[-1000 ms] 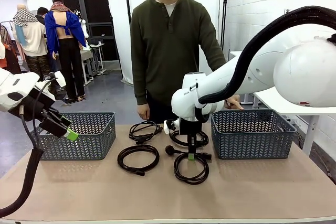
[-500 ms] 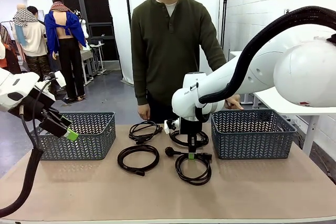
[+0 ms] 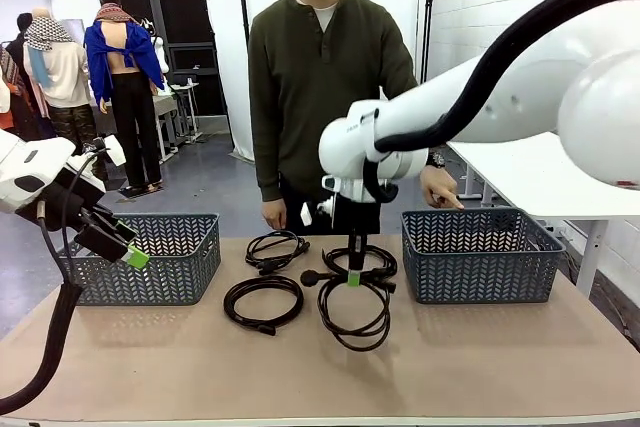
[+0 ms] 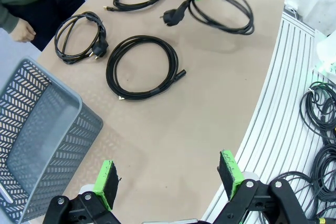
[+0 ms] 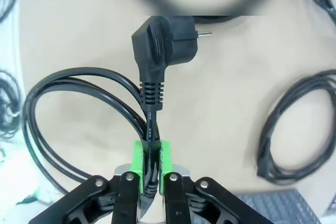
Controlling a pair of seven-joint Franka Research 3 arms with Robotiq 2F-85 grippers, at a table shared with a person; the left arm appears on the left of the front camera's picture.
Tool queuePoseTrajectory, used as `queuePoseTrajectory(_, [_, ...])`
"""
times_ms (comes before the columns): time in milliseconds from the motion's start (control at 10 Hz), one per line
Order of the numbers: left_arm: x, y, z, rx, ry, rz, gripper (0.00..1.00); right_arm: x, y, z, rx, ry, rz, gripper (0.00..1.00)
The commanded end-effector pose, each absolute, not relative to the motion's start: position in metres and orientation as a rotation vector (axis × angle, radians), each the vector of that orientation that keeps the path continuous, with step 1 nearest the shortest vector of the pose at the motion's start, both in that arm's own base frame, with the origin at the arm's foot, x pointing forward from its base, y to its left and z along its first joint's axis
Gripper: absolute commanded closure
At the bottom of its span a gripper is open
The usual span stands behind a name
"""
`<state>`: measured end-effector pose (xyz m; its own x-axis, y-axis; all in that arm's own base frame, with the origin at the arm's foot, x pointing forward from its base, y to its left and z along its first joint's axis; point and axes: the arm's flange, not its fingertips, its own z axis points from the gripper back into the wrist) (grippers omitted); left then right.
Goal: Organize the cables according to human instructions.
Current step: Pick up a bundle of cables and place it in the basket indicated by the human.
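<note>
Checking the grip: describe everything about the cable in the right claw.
A thin black cable, rubbery-looking, wound in a doubled loop. Its chunky angled plug, with ribbed strain relief and a metal pin, juts past the right claw, whose green pads are shut on the cord below the plug. The loop droops toward the table.

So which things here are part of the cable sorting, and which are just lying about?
In the job: cable gripped by the right gripper; three coiled cables on the table; two grey baskets; the person across the table.
Lying about: spare cords off the table's edge; white side table.
</note>
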<state>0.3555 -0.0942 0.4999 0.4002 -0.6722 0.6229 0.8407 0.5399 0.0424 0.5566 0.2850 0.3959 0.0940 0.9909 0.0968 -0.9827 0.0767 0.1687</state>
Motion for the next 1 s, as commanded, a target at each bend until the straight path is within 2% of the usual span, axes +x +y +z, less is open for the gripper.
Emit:
queuePoseTrajectory(0, [0.357,-0.092,0.499,-0.318,-0.64,-0.983,0.0,0.549,0.271,0.43,0.212,0.068,1.433,1.0])
queuePoseTrajectory(300, [0.357,-0.092,0.499,-0.318,-0.64,-0.983,0.0,0.544,0.24,0.484,0.17,0.041,1.425,1.0])
queuePoseTrajectory(600, [0.357,-0.092,0.499,-0.318,-0.64,-0.983,0.0,0.551,0.186,0.51,0.122,0.0,1.413,1.0])
queuePoseTrajectory(900, [0.357,-0.092,0.499,-0.318,-0.64,-0.983,0.0,0.572,0.133,0.529,0.058,0.031,1.414,1.0])
